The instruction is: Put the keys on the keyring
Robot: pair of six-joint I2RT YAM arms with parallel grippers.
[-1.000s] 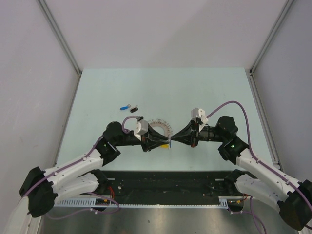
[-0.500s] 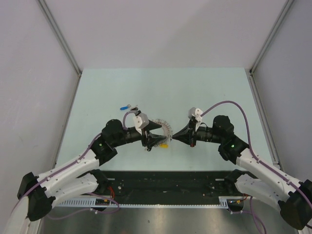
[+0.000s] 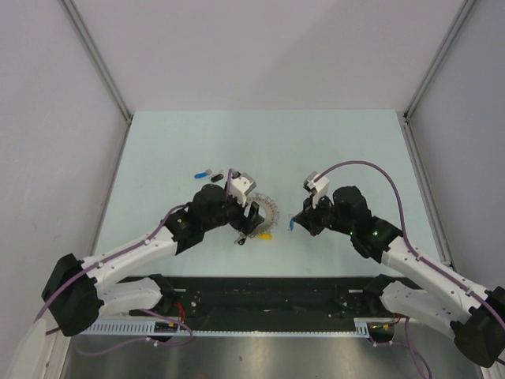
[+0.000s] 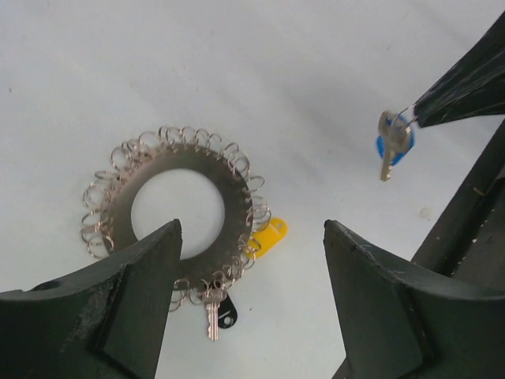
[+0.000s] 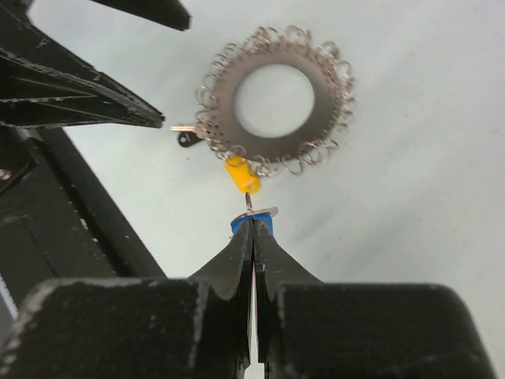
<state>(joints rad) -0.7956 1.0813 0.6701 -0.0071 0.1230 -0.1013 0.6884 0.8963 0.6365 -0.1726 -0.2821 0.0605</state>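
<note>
The keyring (image 4: 233, 197), a flat silver ring fringed with wire loops, lies flat on the table (image 3: 355, 150). A yellow key (image 4: 268, 237) and a black-headed key (image 4: 225, 312) hang from its loops. My left gripper (image 4: 251, 229) stands open above the ring's near edge, holding nothing. My right gripper (image 5: 252, 225) is shut on a blue-headed key (image 5: 256, 219), which dangles from its tips a little to the right of the ring (image 3: 268, 209). The same blue key (image 4: 392, 146) is clear of the ring's loops in the left wrist view.
A loose blue key (image 3: 203, 171) and a loose black key (image 3: 218, 171) lie on the table behind and left of the left gripper (image 3: 251, 223). Grey walls close in the table on three sides. A black rail runs along the near edge.
My left gripper has opened and let go of the blue key, which my right gripper now holds. The left wrist has swung down and back. My right gripper has drawn slightly right with the blue key.
</note>
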